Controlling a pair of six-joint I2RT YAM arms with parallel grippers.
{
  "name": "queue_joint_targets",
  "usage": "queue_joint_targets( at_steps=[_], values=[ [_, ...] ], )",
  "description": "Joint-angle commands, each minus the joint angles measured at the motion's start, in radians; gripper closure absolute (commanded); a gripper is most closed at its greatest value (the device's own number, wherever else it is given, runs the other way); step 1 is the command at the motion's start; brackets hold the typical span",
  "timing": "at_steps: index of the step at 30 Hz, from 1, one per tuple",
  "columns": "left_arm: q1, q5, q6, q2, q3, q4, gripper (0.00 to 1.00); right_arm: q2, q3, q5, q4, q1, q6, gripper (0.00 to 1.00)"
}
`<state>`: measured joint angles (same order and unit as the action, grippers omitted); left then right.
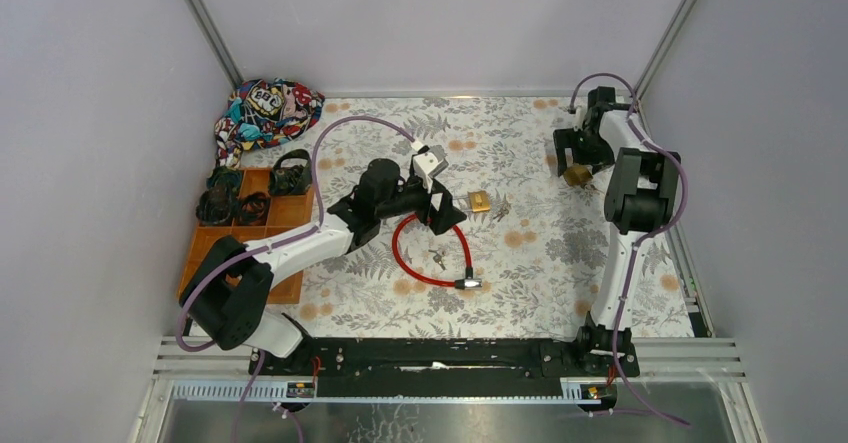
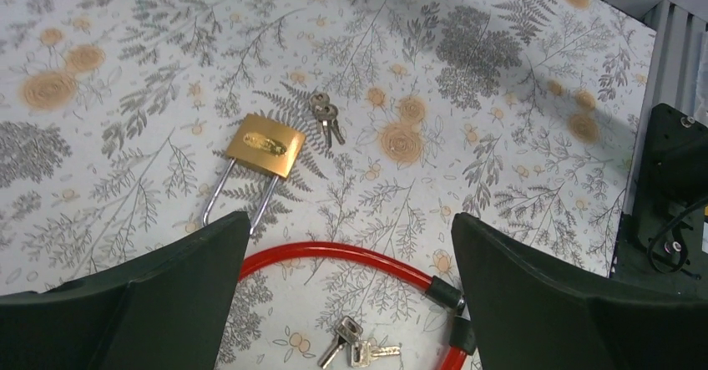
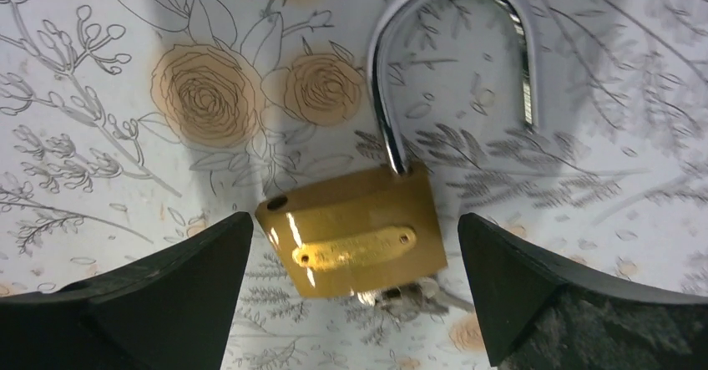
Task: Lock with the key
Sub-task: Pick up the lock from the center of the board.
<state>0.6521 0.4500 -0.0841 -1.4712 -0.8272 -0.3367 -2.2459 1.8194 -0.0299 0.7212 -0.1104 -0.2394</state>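
Note:
In the right wrist view a brass padlock (image 3: pixel 355 240) lies on the floral cloth with its steel shackle (image 3: pixel 392 69) swung open, one end free. Silver keys (image 3: pixel 413 295) show blurred at its bottom edge. My right gripper (image 3: pixel 355 217) is open and hovers over it, one finger on each side, not touching. From above, this padlock (image 1: pixel 577 175) lies at the far right under my right gripper (image 1: pixel 572 155). My left gripper (image 2: pixel 349 220) is open and empty above a red cable lock (image 2: pixel 334 253), near a long-shackle brass padlock (image 2: pixel 265 144).
Two loose key bunches lie by the left gripper, one (image 2: pixel 326 119) beside the long-shackle padlock and one (image 2: pixel 359 349) inside the cable loop. An orange tray (image 1: pixel 290 210) with black items and a colourful bag (image 1: pixel 265 113) sit at the left. Walls and rails bound the table.

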Motion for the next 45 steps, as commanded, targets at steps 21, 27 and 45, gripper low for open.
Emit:
queue_joint_targets(
  at_steps=[21,27,45],
  values=[
    [-0.031,0.053,-0.123,0.007,-0.031,-0.143,0.06,0.350,-0.454,-0.205,-0.288,0.119,0.013,0.93],
    [-0.081,0.033,-0.375,-0.025,-0.020,-0.127,0.28,0.560,-0.710,-0.208,-0.455,0.279,0.066,0.98],
    [-0.033,0.076,-0.643,-0.253,-0.132,-0.239,0.15,1.123,-1.079,-0.276,-0.849,0.567,0.106,1.00]
  ],
)
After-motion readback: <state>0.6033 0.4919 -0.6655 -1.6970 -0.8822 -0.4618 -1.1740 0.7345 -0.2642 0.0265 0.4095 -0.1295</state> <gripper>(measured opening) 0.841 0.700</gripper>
